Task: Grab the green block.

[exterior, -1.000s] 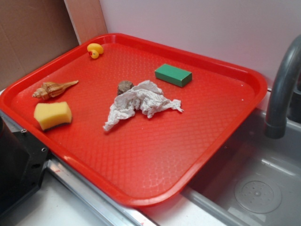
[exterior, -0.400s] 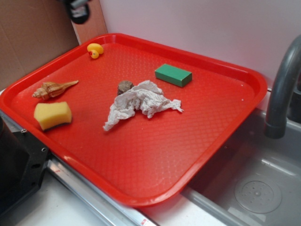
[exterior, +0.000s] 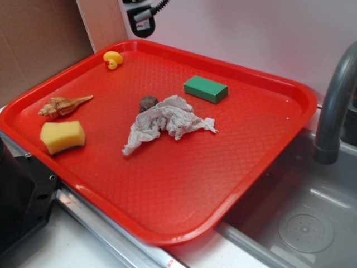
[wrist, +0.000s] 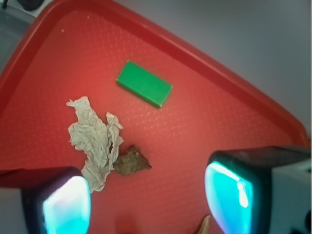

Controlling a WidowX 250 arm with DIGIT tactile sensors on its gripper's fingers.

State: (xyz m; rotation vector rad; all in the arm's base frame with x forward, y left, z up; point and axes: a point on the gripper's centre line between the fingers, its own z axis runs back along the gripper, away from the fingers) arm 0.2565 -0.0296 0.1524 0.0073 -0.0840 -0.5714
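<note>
1. Your gripper [wrist: 146,204] has only just come into the exterior view: a second ago nothing showed above the tray, then a dark part appeared at the top left edge, and now it sits further right along the top edge, above the tray's far rim.

2. Nothing on the red tray [exterior: 184,223] has shifted in that time. The only change is the arm's approach.

3. From the wrist view, you see the two pads [wrist: 68,204] standing wide apart with nothing between them, so the tool is released and empty.

4. The green block [exterior: 206,89] lies flat on the far part of the tray, near the back rim, apart from everything else. In the wrist view it sits ahead of the open pads, turned at an angle to them.

5. The crumpled paper towel [exterior: 164,121] and the small brown lump [exterior: 148,103] touching its edge lie between the block and the tray's middle. The block itself is clear of them.

6. The yellow sponge [exterior: 62,136], the seashell [exterior: 62,105] and the rubber duck [exterior: 112,60] stay on the far left, well apart from your target.

7. I judge you are at the reach phase: you must carry on toward the block, line the pads up across its narrow sides, then descend. The grasp is not yet begun.
</note>
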